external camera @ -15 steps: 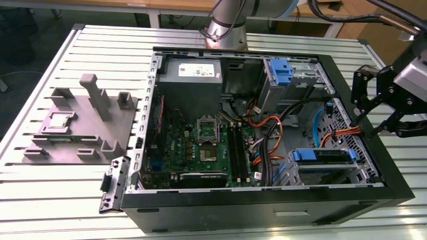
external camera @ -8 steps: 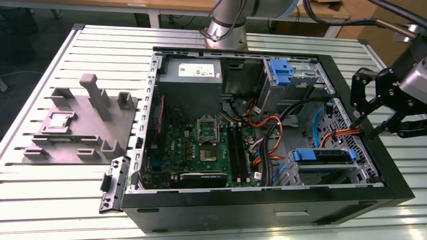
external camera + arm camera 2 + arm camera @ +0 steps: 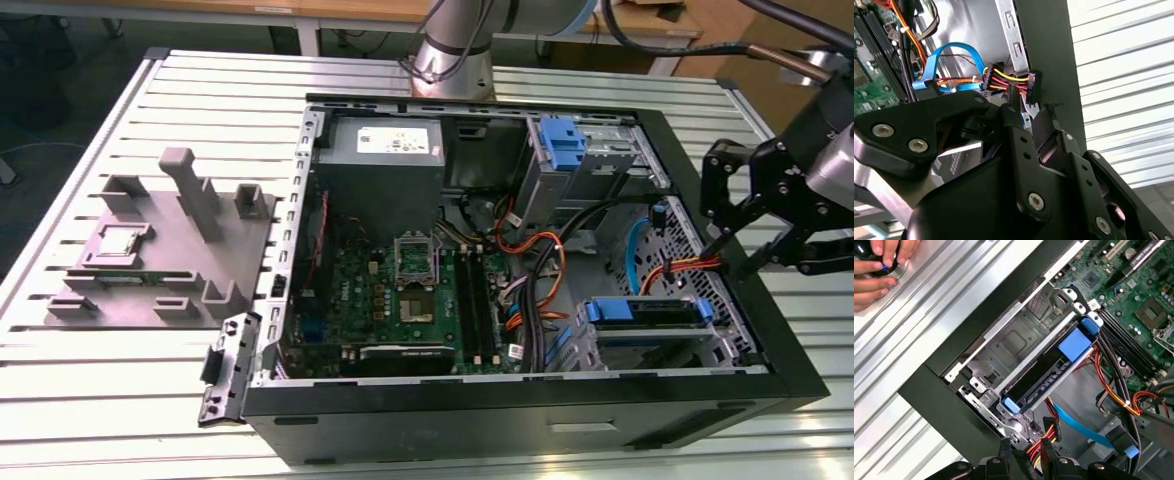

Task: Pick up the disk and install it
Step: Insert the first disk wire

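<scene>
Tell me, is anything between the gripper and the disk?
Yes. In the first wrist view, red, yellow and orange cables cross just ahead of the gripper, between it and the disk, which sits in a metal bay.

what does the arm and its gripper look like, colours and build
The arm is a silver-grey metal tube with a blue joint cap. The gripper is matte black, built of angular linkage plates pinned with silver bolts, clearest in the second wrist view. A black cable loops above it toward the wrist.
</scene>
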